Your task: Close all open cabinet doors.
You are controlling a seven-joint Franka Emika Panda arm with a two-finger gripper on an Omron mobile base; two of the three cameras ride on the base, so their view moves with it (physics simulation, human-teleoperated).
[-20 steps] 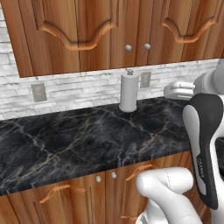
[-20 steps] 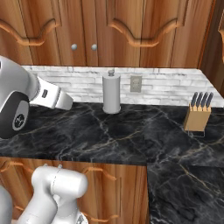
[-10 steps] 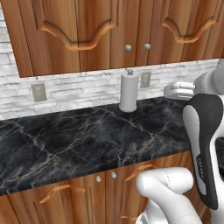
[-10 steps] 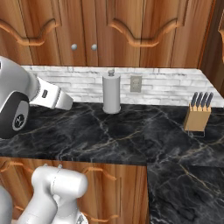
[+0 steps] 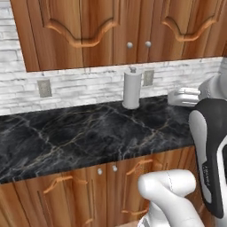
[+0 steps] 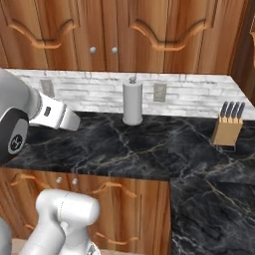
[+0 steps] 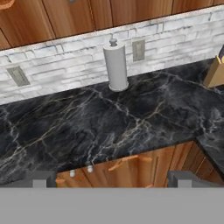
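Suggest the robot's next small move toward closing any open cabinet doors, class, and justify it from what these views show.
Probably turn or drive the base to look elsewhere. The upper cabinet doors above the counter and paper towel roll look flush and shut, as do the lower doors. The end effector merely faces the backsplash, touching nothing, so no open door seems in reach here.

Paper towel roll point(image 6: 132, 104) on counter point(image 6: 149, 144) (knife block point(image 6: 228, 128) right)

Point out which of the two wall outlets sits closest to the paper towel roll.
The outlet just right of the paper towel roll, almost beside it; the other outlet sits far off to the left.
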